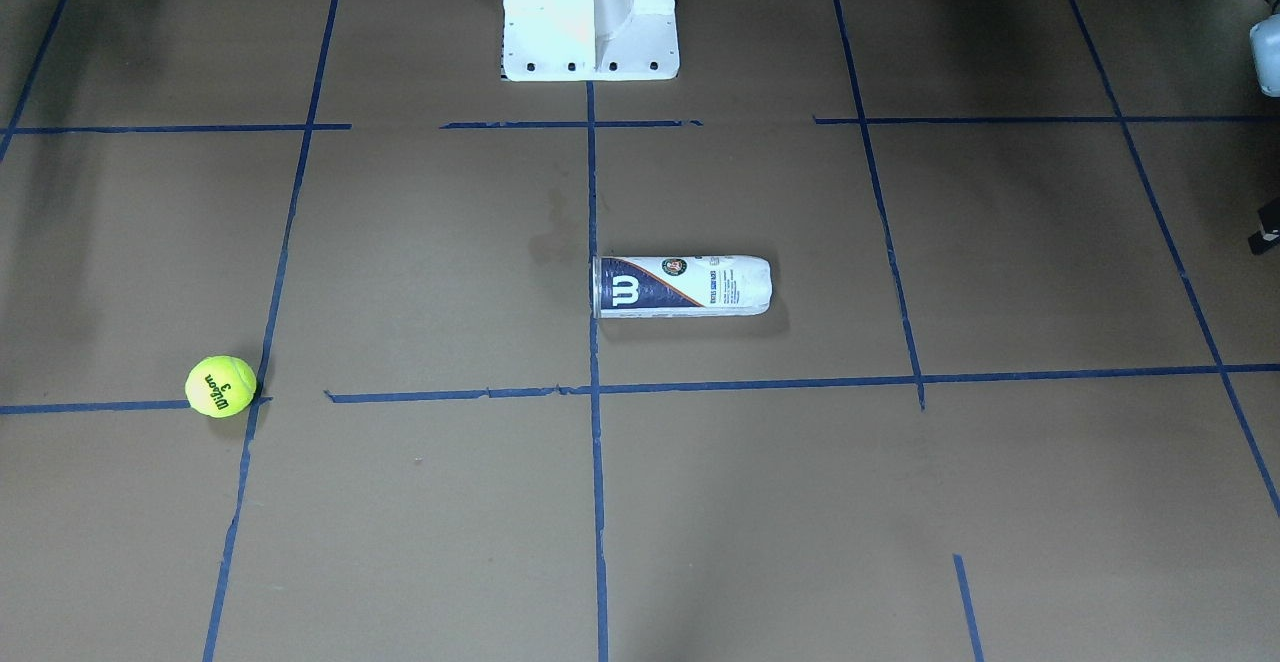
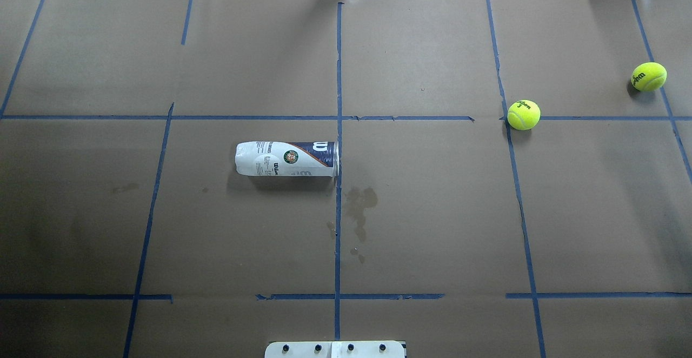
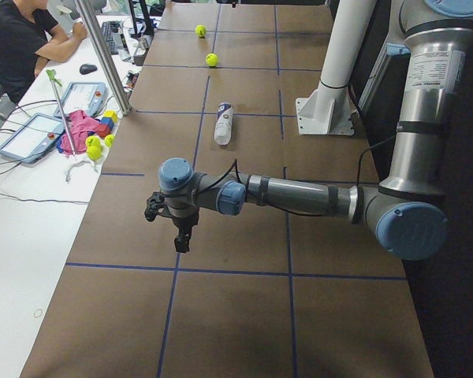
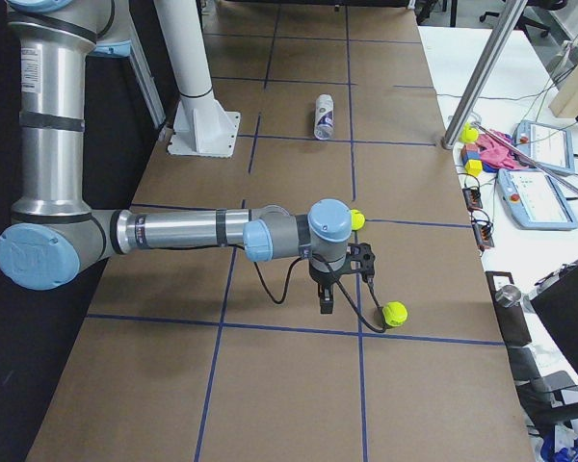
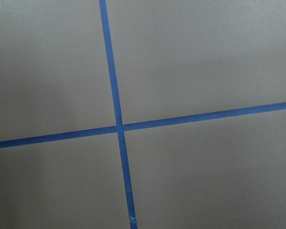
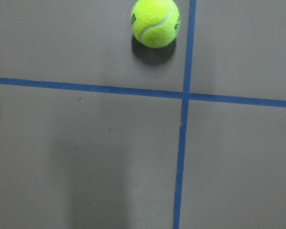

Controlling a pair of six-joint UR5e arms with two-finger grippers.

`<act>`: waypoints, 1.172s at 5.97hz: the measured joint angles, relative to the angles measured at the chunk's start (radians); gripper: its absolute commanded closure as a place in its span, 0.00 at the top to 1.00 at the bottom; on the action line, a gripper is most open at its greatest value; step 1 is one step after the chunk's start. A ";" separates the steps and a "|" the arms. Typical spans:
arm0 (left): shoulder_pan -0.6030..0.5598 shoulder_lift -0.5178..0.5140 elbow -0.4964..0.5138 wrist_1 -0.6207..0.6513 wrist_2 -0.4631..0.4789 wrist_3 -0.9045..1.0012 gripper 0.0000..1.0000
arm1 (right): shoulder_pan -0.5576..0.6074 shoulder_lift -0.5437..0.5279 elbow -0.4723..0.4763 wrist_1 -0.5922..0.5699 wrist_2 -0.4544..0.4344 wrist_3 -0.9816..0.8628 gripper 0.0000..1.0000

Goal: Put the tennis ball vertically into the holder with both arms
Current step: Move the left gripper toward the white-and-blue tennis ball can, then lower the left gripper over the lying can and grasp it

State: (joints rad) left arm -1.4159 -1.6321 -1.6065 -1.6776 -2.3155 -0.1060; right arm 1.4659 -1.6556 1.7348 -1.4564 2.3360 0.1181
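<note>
The tennis ball (image 1: 221, 386) with black "Wilson 3" print lies on a blue tape line; it also shows in the overhead view (image 2: 523, 114). The holder (image 1: 682, 286) lies on its side near the table's middle, mouth at the centre tape line (image 2: 287, 159). My left gripper (image 3: 181, 242) hangs over the table's left end, far from the holder (image 3: 223, 124). My right gripper (image 4: 326, 303) hangs over the right end, near two balls. I cannot tell whether either gripper is open or shut. The wrist views show no fingers.
A second tennis ball (image 2: 649, 76) (image 4: 394, 313) lies further right, near my right gripper. One ball (image 6: 155, 22) shows in the right wrist view beside a tape crossing. The white pedestal (image 1: 590, 12) stands at the robot's side. A seated operator (image 3: 24, 39) and tablets are beyond the far edge.
</note>
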 measured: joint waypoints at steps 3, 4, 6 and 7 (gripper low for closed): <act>0.053 -0.049 -0.048 0.002 -0.001 -0.004 1.00 | -0.027 0.002 0.004 0.077 0.017 -0.003 1.00; 0.117 -0.072 -0.091 0.005 0.002 -0.006 1.00 | -0.031 0.004 0.005 0.082 0.017 -0.005 1.00; 0.261 -0.160 -0.163 0.008 0.010 -0.007 1.00 | -0.044 -0.004 0.008 0.152 0.018 0.005 1.00; 0.350 -0.220 -0.176 0.007 0.014 -0.003 1.00 | -0.046 -0.007 0.008 0.170 0.017 0.008 1.00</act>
State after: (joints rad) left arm -1.0655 -1.8526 -1.7826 -1.6705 -2.3019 -0.1086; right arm 1.4199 -1.6623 1.7432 -1.2864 2.3532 0.1262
